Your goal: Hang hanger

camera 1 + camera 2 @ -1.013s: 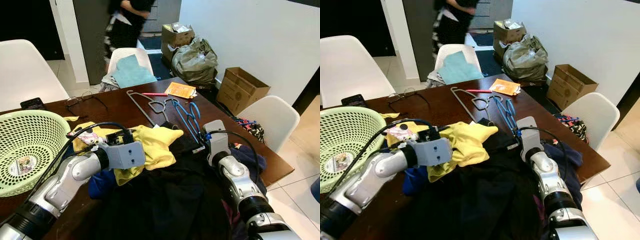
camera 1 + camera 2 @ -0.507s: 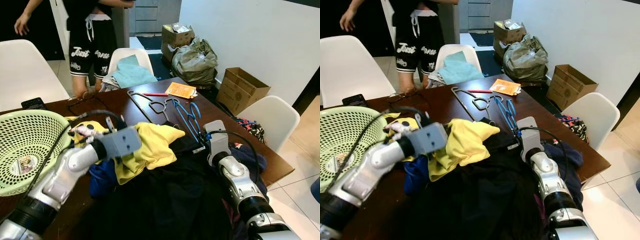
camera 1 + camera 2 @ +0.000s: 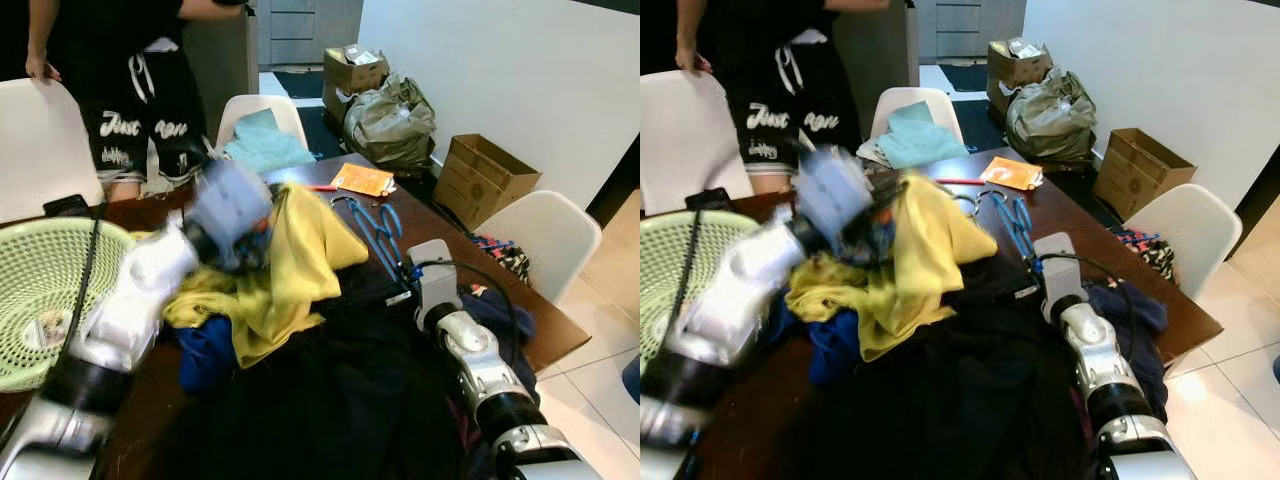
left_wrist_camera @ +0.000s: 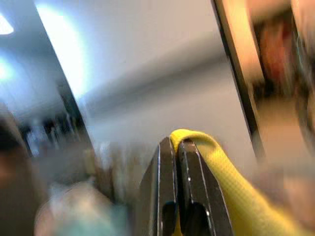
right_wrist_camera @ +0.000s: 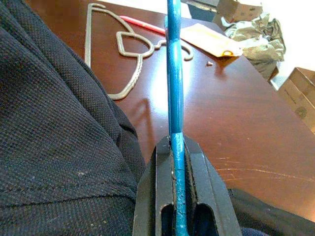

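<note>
We pinch the blue hanger [image 5: 174, 73] in our right fingers [image 5: 160, 191]; left fingers [image 4: 165, 182] lift the yellow garment [image 3: 290, 260], probably for dressing.

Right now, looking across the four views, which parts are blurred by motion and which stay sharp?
Eye views: the left arm and left gripper smear with motion; the table stays sharp.
Left wrist view: background streaked, though the yellow cloth pinched between the fingers reads clearly.
Right wrist view: crisp, the blue hanger clamped in the right gripper.
</note>
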Robot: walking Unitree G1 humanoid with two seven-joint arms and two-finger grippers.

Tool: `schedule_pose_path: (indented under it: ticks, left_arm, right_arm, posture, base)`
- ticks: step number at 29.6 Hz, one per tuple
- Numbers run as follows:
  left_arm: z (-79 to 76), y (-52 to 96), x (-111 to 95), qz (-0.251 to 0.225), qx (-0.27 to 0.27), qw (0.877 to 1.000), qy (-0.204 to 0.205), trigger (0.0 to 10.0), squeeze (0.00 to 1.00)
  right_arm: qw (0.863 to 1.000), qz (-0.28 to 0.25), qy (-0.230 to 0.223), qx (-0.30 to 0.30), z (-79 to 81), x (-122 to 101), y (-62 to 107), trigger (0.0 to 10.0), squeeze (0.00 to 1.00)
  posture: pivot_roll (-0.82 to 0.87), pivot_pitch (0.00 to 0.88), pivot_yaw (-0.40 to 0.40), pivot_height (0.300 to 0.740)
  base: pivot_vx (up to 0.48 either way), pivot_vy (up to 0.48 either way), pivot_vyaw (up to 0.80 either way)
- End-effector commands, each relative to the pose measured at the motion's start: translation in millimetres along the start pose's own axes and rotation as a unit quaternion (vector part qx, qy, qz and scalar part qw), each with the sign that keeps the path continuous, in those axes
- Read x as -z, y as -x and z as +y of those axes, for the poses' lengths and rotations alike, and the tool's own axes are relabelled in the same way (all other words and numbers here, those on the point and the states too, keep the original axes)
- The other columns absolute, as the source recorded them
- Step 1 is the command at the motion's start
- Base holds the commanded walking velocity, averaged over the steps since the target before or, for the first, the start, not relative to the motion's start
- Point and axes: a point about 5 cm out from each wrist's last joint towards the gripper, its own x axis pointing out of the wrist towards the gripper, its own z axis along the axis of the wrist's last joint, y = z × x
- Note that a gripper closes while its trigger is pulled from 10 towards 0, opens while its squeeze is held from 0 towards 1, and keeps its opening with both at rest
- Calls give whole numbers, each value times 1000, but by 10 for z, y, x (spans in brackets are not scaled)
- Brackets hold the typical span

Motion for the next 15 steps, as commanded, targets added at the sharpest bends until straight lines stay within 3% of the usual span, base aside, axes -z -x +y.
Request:
schedule_pose_path:
  ticks: [1, 4, 5, 6, 8, 9, 12, 15]
  left_arm:
    - [33, -10, -214, -46, 3, 999, 21, 0, 0]
    - [96, -54, -363, -75, -4, 996, 45, 0, 0]
    - [179, -89, -532, -112, -16, 991, 71, 0, 0]
    - [179, -89, -532, -112, -16, 991, 71, 0, 0]
    - [287, -116, -790, -167, -28, 978, 119, 0, 0]
    - [287, -116, -790, -167, -28, 978, 119, 0, 0]
    - [390, -55, -959, -199, -33, 962, 186, 0, 0]
    - [445, 31, -915, -195, -49, 958, 206, 0, 0]
  right_arm:
    - [999, 38, -16, -2, 36, 180, 52, 10000, 0]
    - [999, 38, -16, -2, 41, 180, 49, 10000, 0]
    - [999, 38, -17, -1, 47, 180, 45, 10000, 0]
    - [999, 38, -17, -1, 47, 180, 45, 10000, 0]
    - [999, 38, -18, -1, 55, 179, 40, 10000, 0]
    - [999, 38, -18, -1, 55, 179, 40, 10000, 0]
    - [999, 37, -20, 0, 58, 175, 35, 10000, 0]
    - [999, 37, -21, 0, 58, 174, 35, 10000, 0]
  posture:
    - [66, 0, -36, 740]
    - [67, 0, -36, 740]
    - [70, 0, -34, 740]
    - [70, 0, -34, 740]
    - [70, 0, -33, 740]
    - [70, 0, -33, 740]
    - [71, 0, -33, 740]
    - [68, 0, -30, 740]
  base:
    - [0, 0, 0]
    - [0, 0, 0]
    - [0, 0, 0]
    - [0, 0, 0]
    - [0, 0, 0]
    - [0, 0, 0]
    - [0, 0, 0]
    - [0, 0, 0]
